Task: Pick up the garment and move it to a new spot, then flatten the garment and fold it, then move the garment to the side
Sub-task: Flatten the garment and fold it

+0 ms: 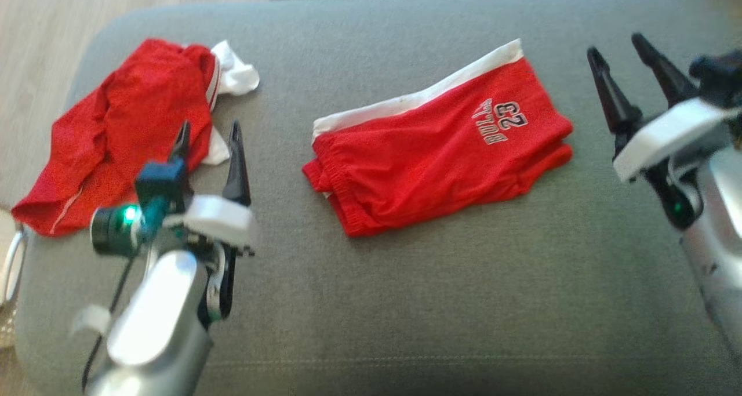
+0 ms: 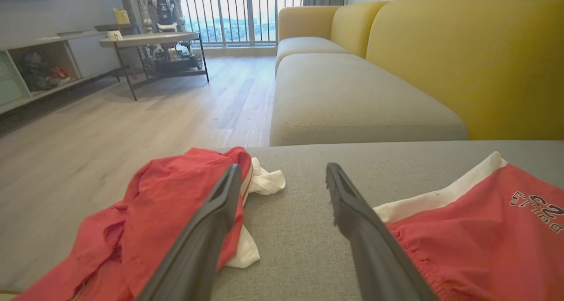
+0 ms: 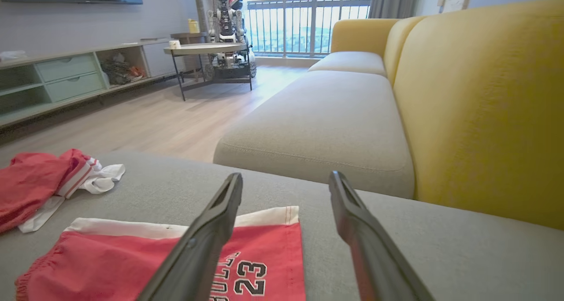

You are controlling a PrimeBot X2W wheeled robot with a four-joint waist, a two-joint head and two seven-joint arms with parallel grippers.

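My left hand [image 1: 209, 128] and right hand [image 1: 615, 45] hang open, empty. The shorts [image 1: 440, 146] look folded on the cushion [image 1: 406, 303]; next I'd grip them and shift them aside.

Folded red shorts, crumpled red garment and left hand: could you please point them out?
folded red shorts [image 1: 440, 158], head view, middle of red fabric.
crumpled red garment [image 1: 116, 123], head view, centre of red cloth.
left hand [image 1: 210, 128], head view, midway between its fingertips.

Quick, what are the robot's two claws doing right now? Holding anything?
Left claw: open, holding nothing.
Right claw: open, holding nothing.
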